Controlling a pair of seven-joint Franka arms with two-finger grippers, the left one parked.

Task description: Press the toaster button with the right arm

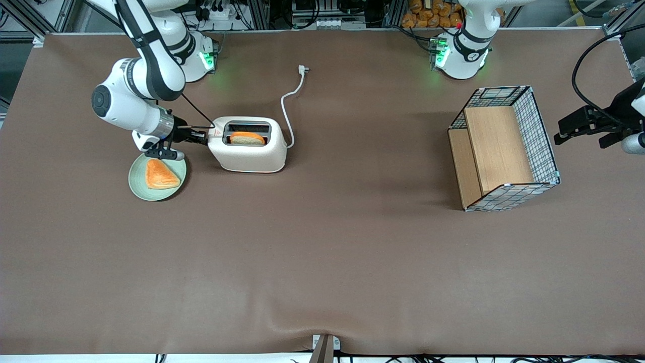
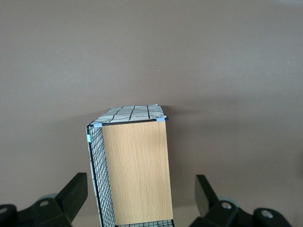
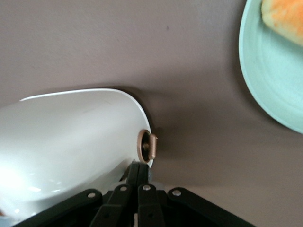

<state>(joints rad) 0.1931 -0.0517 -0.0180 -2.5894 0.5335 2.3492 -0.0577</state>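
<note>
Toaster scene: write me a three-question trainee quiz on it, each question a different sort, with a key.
1. True or false: the toaster has a slice of bread in its slot.
2. Multiple choice: the right arm's gripper is (A) over the wire basket, (B) at the toaster's narrow red-marked end, (C) down on the green plate.
3. Fill in: the toaster's white cord ends in a plug lying loose on the ____.

Key: 1 true. 2 B; its fingers are together at that end, by the toaster's small round knob. 3 table.
</note>
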